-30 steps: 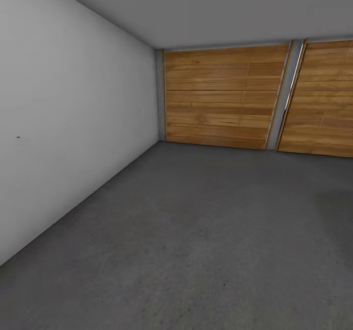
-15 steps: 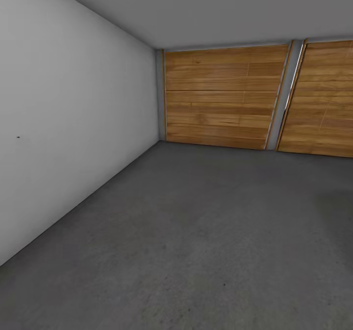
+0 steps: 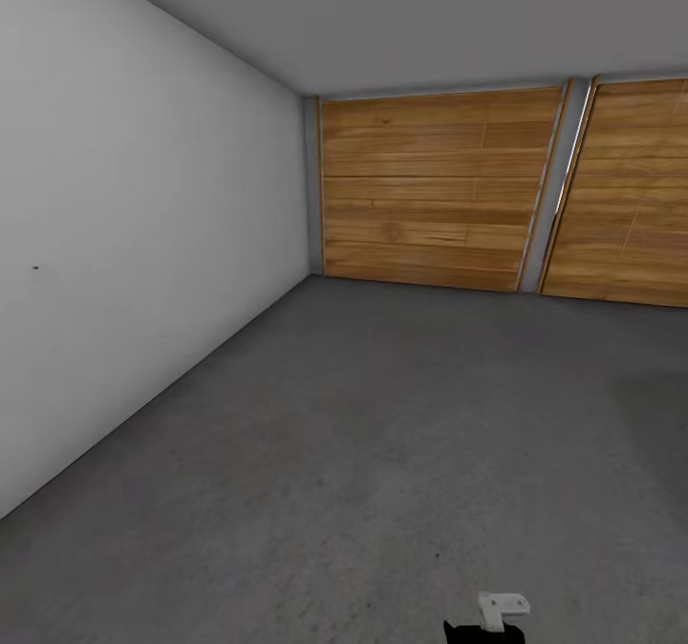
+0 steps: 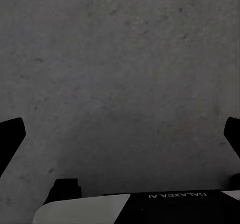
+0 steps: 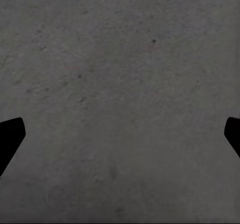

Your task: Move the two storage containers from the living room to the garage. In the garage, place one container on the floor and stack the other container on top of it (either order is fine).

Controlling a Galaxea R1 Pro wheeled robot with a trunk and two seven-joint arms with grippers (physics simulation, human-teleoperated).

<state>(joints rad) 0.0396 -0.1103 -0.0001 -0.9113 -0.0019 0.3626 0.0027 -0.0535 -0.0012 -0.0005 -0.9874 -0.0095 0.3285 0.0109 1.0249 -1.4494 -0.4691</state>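
While spread wide (both pairs), jaws hang above the floor.

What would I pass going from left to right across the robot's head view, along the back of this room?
White wall → first wood-panelled door → grey post between the doors → second wood-panelled door, cut off at the picture's edge.

Bare concrete floor lies open ahead, bounded by white wall and wooden doors.
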